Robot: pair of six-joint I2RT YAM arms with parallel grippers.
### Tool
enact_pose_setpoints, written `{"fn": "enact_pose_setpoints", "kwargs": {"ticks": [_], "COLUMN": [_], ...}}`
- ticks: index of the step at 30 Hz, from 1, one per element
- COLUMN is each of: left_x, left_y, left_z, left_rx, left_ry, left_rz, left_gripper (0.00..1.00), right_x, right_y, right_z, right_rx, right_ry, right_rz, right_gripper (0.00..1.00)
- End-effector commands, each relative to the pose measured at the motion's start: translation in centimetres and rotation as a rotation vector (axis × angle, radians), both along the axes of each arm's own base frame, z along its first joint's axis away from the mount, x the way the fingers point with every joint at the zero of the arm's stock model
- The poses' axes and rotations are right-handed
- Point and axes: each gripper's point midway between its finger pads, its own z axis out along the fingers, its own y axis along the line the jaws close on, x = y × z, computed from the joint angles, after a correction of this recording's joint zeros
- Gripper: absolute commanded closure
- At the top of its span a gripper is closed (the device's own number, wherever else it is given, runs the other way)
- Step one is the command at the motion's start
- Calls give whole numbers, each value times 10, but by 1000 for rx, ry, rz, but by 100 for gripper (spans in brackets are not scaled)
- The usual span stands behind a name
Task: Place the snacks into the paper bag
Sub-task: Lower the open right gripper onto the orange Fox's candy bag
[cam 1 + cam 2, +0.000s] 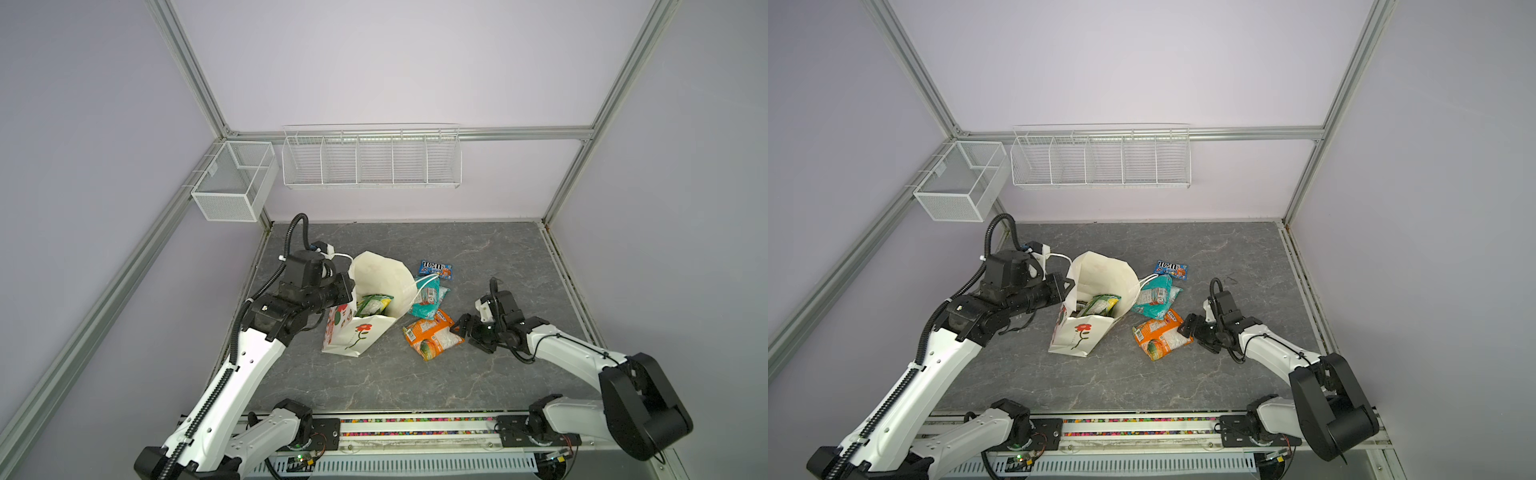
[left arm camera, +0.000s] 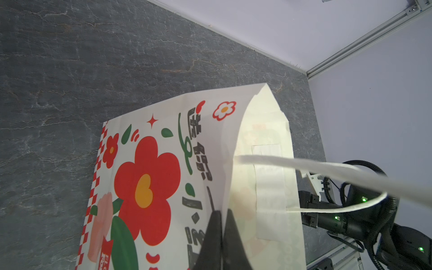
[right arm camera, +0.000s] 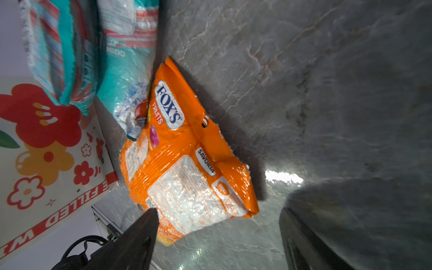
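Three snacks lie loose on the dark grey stone-look table: an orange crinkly FOX'S packet, a teal crinkly bag and a small blue M&M's pack. A yellow-green crinkly packet is already inside the tall white paper gift bag, which stands left of table centre, mouth open.

Left gripper: jaws pinched together on the bag's rim, so that arm is busy.

Right gripper: jaws wide apart, nothing held, just right of the orange packet and low to the table. It's clearly the nearer arm.

Key relation: the packet lies ahead of the right gripper, toward the bag. Its long axis runs roughly away from the jaws, logo end by the teal bag. One fingertip is at the packet's near end and the other hangs over bare table. The jaws don't straddle it yet. My read is they need to shift toward the bag, then close across the short width.
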Motion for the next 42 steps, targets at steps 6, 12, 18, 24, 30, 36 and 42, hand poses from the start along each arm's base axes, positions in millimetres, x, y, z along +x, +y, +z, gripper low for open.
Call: {"fn": "enact_pose_setpoints", "kwargs": {"ticks": [6, 12, 18, 24, 30, 36, 42], "left_x": [-3, -2, -1, 0, 0, 0, -1], "left_y": [0, -1, -1, -1, -1, -2, -1], "left_z": [0, -1, -1, -1, -3, -4, -2], "left_rx": [-1, 0, 4, 3, 5, -1, -4], "left_ry": [-2, 2, 2, 5, 6, 8, 3], "left_rz": [-2, -4, -5, -5, -2, -4, -2], "left_gripper": [100, 100, 100, 100, 100, 100, 100], "right_x": [1, 0, 0, 0, -1, -1, -1], "right_y": [6, 9, 12, 12, 12, 11, 12], "right_z": [-10, -20, -29, -32, -26, -18, -10], "right_rx": [43, 59, 71, 76, 88, 84, 94], "right_ry": [28, 53, 73, 78, 64, 42, 21], "right_rz": [-2, -1, -7, -20, -15, -10, -1], "right_gripper": [20, 23, 31, 49, 67, 80, 87]}}
